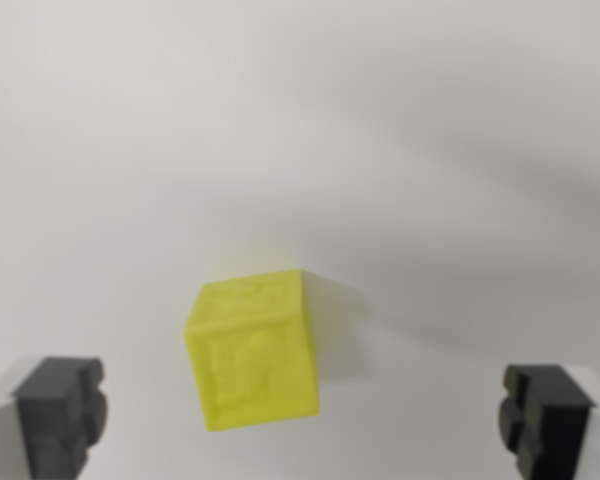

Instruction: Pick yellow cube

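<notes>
- Wrist view's left, bottom corner: one dark fingertip pad (pixel 62 410), blocky w/ ridged edges, mounted on a pale finger body that runs off the frame; only its upper part shows
- Surface (pixel 300 120): plain white/grey tabletop fills the whole view, soft shadows across the upper right, slightly blurred
- Centre, a bit left of the midline: yellow cube (pixel 253 350) resting on the surface, turned a little so a top face, a broad front face and a narrow right side face all show; front face has a faint embossed pattern, too blurred to read
- Cube throws a soft shadow to its right onto the surface
- Gripper (pixel 305 415): fingers spread wide, one at each bottom corner, nothing between the pads but the cube & bare surface; neither pad touches the cube
- Cube sits between the two fingers but not centred: nearer the left pad than the right one, w/ clear gaps both sides
- Arm pose: camera looks down & fwd over the fingertips, so the hand points down toward the table w/ cube just ahead of the pads' line; how high the pads are above the surface can't be told from this view
- Wrist view's right, bottom corner: second dark pad (pixel 542 415), same ridged block shape, pale finger body behind it cut off by the frame edge
</notes>
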Controlling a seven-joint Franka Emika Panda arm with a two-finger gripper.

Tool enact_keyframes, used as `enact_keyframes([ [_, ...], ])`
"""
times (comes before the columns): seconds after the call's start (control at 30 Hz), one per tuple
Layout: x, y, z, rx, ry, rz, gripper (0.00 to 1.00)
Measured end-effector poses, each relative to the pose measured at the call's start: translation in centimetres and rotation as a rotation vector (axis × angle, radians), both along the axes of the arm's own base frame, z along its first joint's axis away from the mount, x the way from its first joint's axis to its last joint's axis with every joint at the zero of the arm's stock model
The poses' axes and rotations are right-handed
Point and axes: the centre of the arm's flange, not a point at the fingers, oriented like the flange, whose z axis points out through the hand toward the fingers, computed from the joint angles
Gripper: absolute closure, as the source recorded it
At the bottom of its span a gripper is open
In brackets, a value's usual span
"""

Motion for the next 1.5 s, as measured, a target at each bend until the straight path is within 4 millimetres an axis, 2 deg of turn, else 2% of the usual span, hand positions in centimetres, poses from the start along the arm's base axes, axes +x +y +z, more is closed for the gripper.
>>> enact_keyframes([
  [1.23,-6.2,0.1,-9.1,0.010,0.009,0.212,0.00],
  [1.5,-6.4,0.1,-10.6,0.010,0.010,0.218,0.00],
])
